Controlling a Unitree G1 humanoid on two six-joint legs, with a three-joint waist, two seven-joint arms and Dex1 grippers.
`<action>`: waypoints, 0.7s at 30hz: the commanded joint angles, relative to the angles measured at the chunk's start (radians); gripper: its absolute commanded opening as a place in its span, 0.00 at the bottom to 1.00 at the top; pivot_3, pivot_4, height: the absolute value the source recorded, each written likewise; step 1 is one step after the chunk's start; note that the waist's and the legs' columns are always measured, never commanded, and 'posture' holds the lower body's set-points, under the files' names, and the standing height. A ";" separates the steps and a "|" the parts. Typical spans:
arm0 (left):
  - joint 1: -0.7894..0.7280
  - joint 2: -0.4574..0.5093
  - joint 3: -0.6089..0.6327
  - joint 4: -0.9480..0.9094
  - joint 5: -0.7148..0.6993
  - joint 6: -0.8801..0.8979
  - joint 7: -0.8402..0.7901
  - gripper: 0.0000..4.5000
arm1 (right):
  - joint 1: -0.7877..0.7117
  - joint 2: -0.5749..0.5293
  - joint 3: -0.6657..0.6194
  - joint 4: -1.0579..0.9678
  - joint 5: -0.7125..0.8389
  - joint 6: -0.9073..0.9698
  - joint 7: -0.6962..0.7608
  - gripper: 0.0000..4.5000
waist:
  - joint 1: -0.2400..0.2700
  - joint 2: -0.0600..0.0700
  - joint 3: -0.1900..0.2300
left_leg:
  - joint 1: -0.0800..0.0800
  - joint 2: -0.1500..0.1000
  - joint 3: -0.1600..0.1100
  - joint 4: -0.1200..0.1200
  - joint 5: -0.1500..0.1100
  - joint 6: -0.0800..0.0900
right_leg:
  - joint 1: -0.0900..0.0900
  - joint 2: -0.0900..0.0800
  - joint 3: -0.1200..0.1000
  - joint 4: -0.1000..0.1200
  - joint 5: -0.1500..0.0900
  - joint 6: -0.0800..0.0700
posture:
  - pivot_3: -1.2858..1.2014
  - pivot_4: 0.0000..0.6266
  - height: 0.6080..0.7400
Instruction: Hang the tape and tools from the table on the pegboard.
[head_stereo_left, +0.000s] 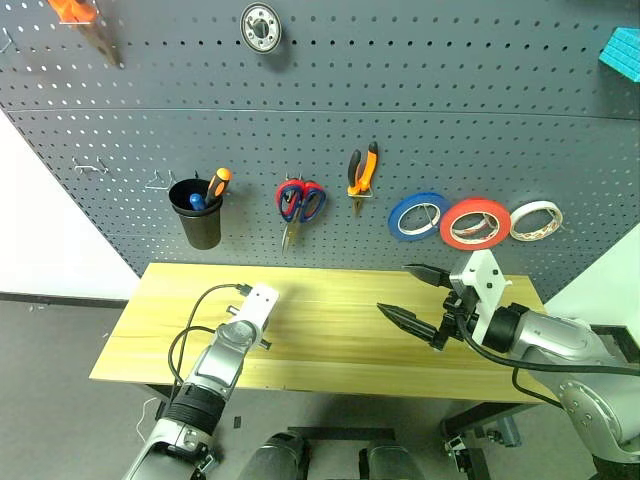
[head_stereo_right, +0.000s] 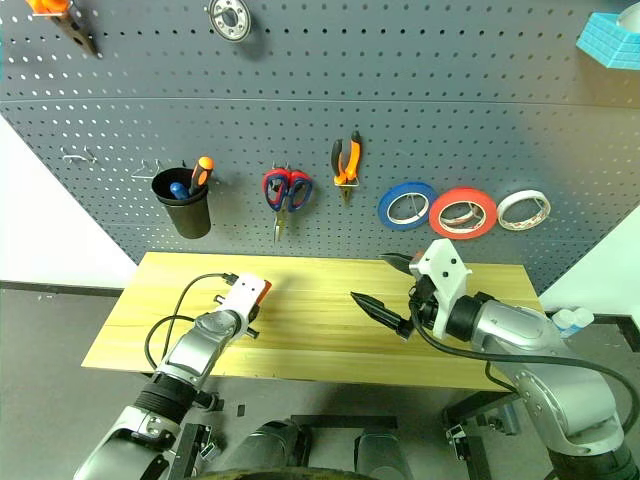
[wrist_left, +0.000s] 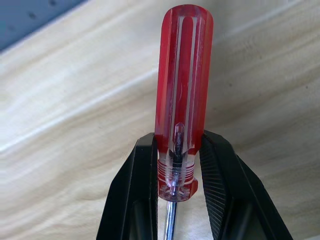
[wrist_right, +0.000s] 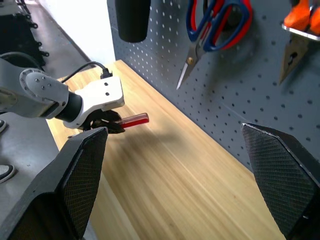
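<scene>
Screwdriver (wrist_left: 182, 90) over bare left part of table.

Head stereo pair: high, facing forward and down; pegboard (head_stereo_left: 330, 110) fills upper frame, counter (head_stereo_left: 330, 330) centre. Left wrist camera: very close, looking down onto counter wood. Right wrist camera: near, looking along the counter, sharing pegboard and counter with the head pair.

Silver arms, white wrists, black cables

No legible text or labels.
</scene>
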 joint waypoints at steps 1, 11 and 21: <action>-0.026 -0.005 0.026 -0.035 0.007 -0.065 0.023 0.18 | -0.031 0.010 -0.040 -0.009 0.037 -0.031 0.023 1.00 | 0.000 -0.001 -0.001 | 0.000 0.000 0.000 0.000 0.000 0.000 | 0.000 0.000 0.000 0.000 0.000 0.000 | 0.48 0.00 0.84; -0.060 0.000 0.027 -0.059 0.038 -0.244 0.068 0.18 | -0.090 0.022 -0.048 0.019 0.047 -0.064 0.044 1.00 | -0.001 -0.002 -0.005 | 0.000 0.000 0.001 0.001 0.000 0.000 | 0.000 0.000 0.000 0.001 0.000 0.000 | 0.49 0.00 0.84; -0.056 -0.021 0.027 -0.159 0.054 -0.431 0.093 0.18 | -0.129 0.019 -0.032 0.071 0.025 -0.103 0.071 1.00 | 0.000 -0.001 -0.007 | 0.000 0.000 0.001 0.004 0.000 0.000 | 0.001 0.000 0.000 0.003 0.000 0.000 | 0.49 0.00 0.84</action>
